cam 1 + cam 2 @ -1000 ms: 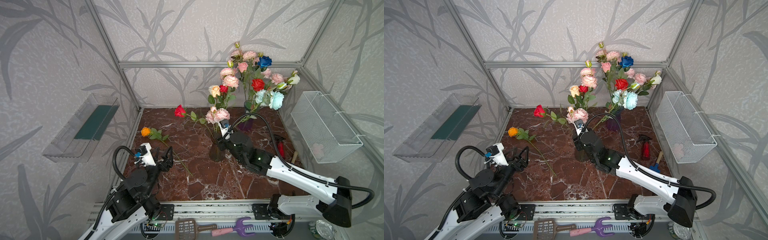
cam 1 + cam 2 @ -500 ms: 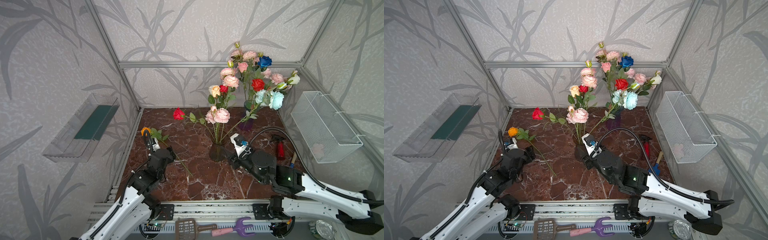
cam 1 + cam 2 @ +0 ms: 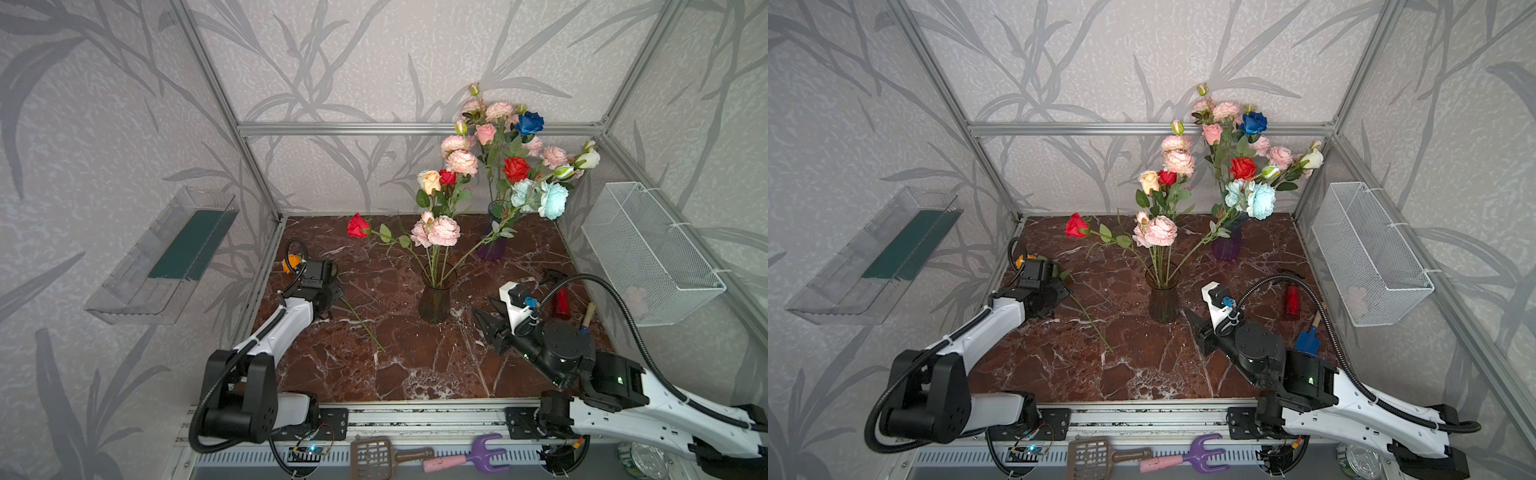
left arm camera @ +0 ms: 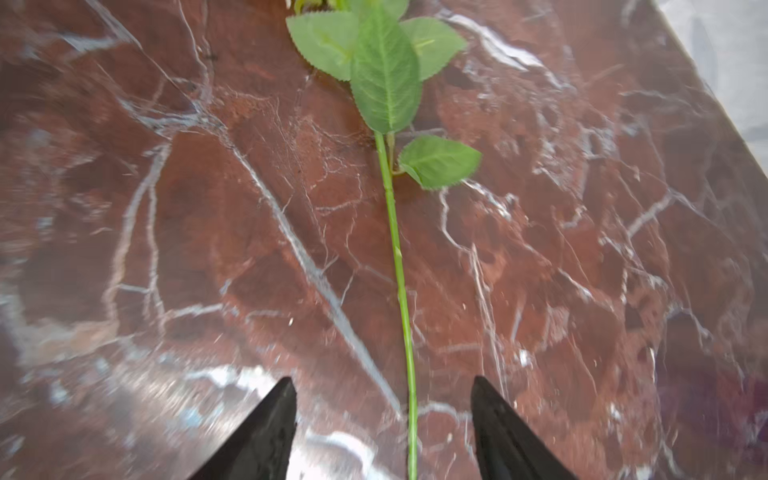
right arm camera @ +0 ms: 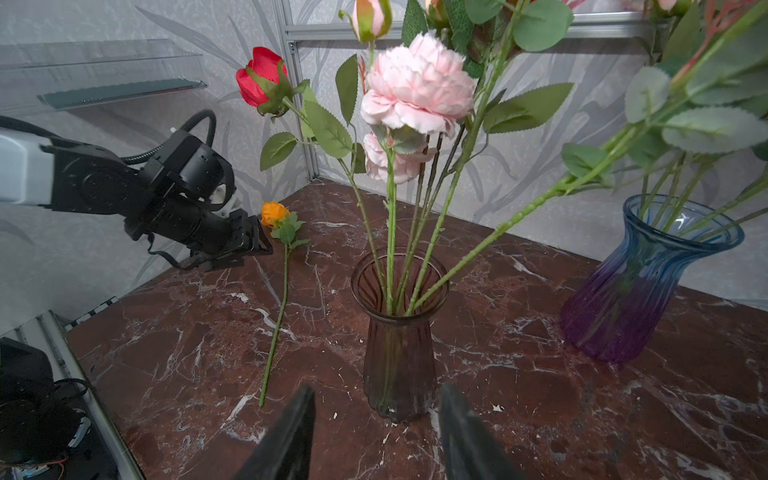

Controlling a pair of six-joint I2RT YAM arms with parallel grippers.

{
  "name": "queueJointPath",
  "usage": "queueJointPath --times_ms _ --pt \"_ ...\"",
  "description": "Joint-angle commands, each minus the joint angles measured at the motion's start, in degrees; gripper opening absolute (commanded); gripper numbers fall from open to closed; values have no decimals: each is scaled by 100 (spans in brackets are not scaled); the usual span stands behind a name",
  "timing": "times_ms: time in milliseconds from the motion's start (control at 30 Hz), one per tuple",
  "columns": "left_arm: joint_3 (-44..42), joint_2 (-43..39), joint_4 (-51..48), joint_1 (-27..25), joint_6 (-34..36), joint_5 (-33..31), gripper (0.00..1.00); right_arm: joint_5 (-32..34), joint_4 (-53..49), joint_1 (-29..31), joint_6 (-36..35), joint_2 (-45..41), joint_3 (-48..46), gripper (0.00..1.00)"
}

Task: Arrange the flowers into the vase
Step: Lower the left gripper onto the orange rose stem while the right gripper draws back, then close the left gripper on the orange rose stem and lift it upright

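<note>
Right claw [image 5: 378, 387] pulled back from vase [image 5: 399, 353], open and empty, left claw [image 4: 382, 386] lowered, open astride orange rose stem [image 4: 399, 270]

left arm [image 3: 286, 320] stretched forward | left tool [image 4: 383, 379] jaws apart | right arm [image 3: 665, 411] folded low | right tool [image 5: 378, 385] jaws apart

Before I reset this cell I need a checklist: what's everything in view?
Orange rose: one, orange, lying left on table.
Brown vase: one, dark brown, table centre, holding red, pink, peach blooms.
Purple vase: one, blue-purple, back right, holding mixed blooms.
Red bottle: one, red, table, right.
Trowel: one, blue, beside bottle.
Wire basket: one, white, right wall.
Clear tray: one, transparent, left wall.
Scoop, rake: one each, brown, pink-purple, front rail.
Left gripper: one, black, open astride rose stem.
Right gripper: one, black, open, facing brown vase.
</note>
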Motion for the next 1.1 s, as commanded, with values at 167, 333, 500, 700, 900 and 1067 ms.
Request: queueJointPath --times_ms 167,333,500,700,900,1067 --pt "1212 1717 -189 298 292 532 50 -59 -224 49 326 -683 -329 46" --pt "1327 2280 -82 299 260 482 34 -67 -404 53 425 -832 -389 45" --pt "1329 2377 -33 306 337 273 22 -25 -429 49 471 -1027 -494 45" --pt "1560 2431 -213 313 606 321 4 -45 -359 49 443 -996 -485 45" --pt "1542 1721 -340 300 798 361 0 -127 -257 58 384 -915 -432 45" --pt "1465 495 -446 195 1170 373 0 -70 -202 48 360 -1028 -493 45"
